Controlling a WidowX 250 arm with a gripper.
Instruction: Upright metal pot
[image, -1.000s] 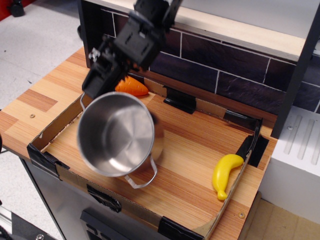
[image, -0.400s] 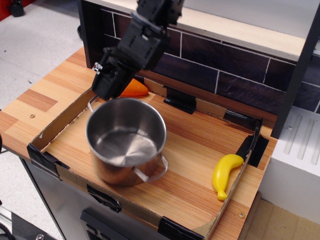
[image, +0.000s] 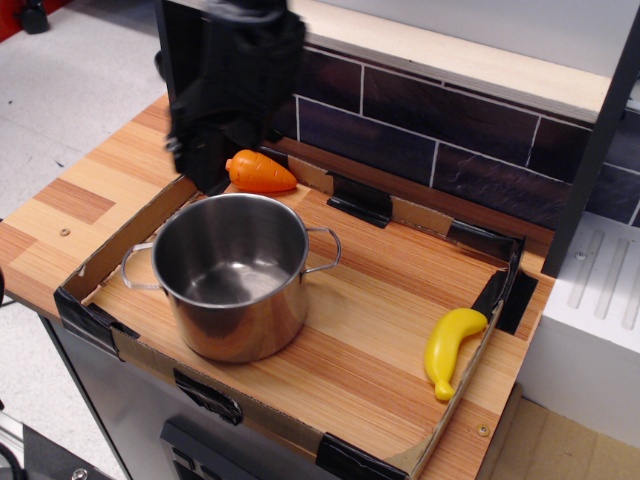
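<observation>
Metal pot (image: 232, 275) stands upright in the lower left of the frame, mouth facing up, its shiny inside bare. Its 2 thin wire loop handles stick out at the rim, 1 toward the left edge and 1 toward the right. It rests on the wooden bench (image: 390, 330), inside a low cardboard tray (image: 445, 420) patched with black tape at the corners and along the walls.

Just above the pot in the frame, near the tray's upper left corner, lies an orange toy carrot (image: 261, 172), apart from the pot. A yellow toy banana (image: 449, 349) lies well apart at the lower right, against the tray's right wall.

At the upper left, the black hand (image: 215, 135) hangs above the bench, blurred by motion and clear of the pot. Whether it is released or clenched cannot be told from this blur; nothing shows in its grasp. Behind the tray runs a wall of dark tiles (image: 440, 140) under a pale shelf.
</observation>
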